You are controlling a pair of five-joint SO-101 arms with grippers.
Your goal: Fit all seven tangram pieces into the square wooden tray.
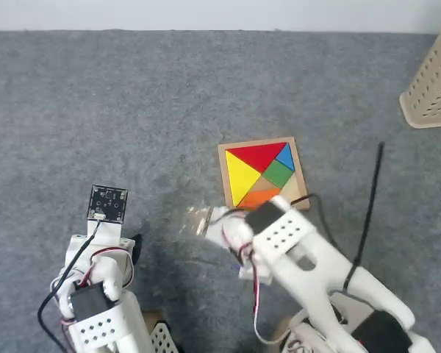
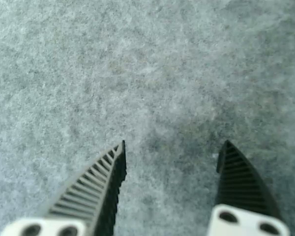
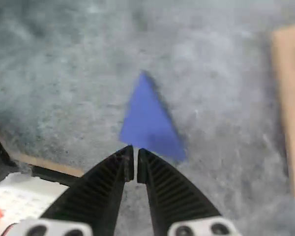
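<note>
From the high view, the square wooden tray [image 1: 222, 158] sits on the grey counter [image 1: 132, 110] right of centre. I can make out a red triangle [image 1: 259, 154] along its far side, a yellow triangle [image 1: 239, 179] on the left, a pale blue triangle [image 1: 285, 157] at the far right, a green square [image 1: 278, 173] in the middle and an orange piece [image 1: 259, 197] at the near edge. My right arm [image 1: 309, 257] comes in from the near right and covers the tray's near right corner, with its wrist just off the near left corner. In the right wrist view, the right gripper [image 3: 135, 156] has its fingers [image 3: 108, 182] drawn together, leaving a thin slit. Their tips are at the edge of a loose dark blue triangle [image 3: 147, 120], which lies flat on the counter apart from the tray's rim [image 3: 284, 88]; I cannot tell whether they touch it. My left arm [image 1: 103, 294] is at the near left, well apart from the tray. The left gripper [image 2: 174, 145] has its fingers [image 2: 101, 189] spread wide over bare counter. A beige perforated basket [image 1: 434, 81] stands at the far right edge.
</note>
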